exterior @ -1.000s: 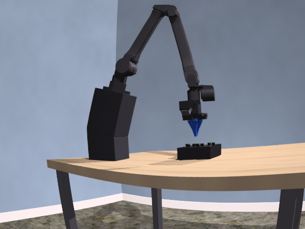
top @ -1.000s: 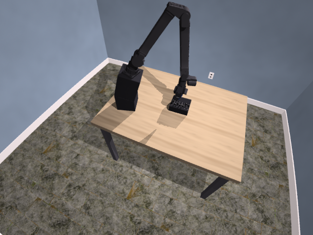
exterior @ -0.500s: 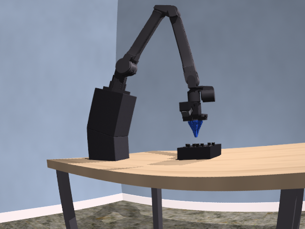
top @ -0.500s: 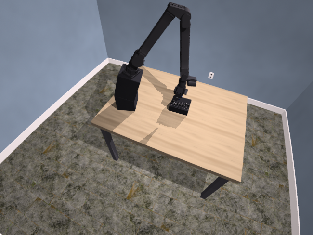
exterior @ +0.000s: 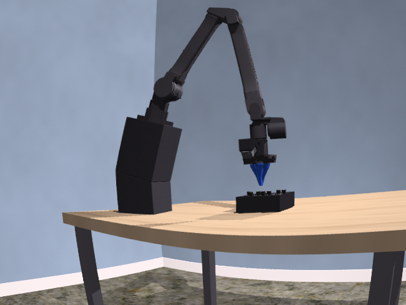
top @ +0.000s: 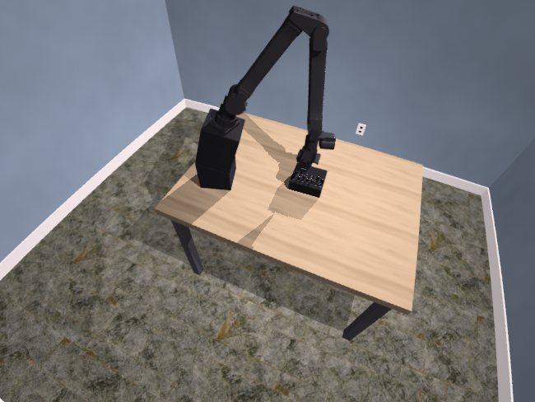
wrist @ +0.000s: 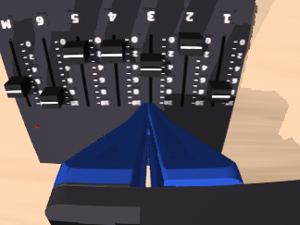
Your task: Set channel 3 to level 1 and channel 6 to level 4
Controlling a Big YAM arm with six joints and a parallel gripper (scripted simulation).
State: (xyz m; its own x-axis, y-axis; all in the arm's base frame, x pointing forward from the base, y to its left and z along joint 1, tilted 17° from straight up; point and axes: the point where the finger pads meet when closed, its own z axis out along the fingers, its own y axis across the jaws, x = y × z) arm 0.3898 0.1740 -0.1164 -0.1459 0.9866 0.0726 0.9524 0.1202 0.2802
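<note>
The black lighting desk (top: pixel 307 182) stands on its feet on the wooden table; it also shows in the exterior view (exterior: pixel 265 201) and the wrist view (wrist: pixel 131 67). Its faders are labelled 1 to 6 and M, right to left in the wrist view. The channel 3 cap (wrist: pixel 150 63) sits about mid-track. The channel 6 cap (wrist: pixel 52 96) sits at the near end of its track. My gripper (exterior: pixel 260 181), with blue fingers, is shut and empty. It hangs a short way above the desk, with its tip (wrist: pixel 148 108) in line with channel 3, nearer to me than the cap.
The arm's black base block (top: pixel 217 150) stands near the middle of the table's left edge. The other caps stand at mixed heights: channel 2 (wrist: pixel 191 42) high, channel 1 (wrist: pixel 220 92) low, channels 4 (wrist: pixel 111 52) and 5 (wrist: pixel 74 53) high, M (wrist: pixel 18 85) low.
</note>
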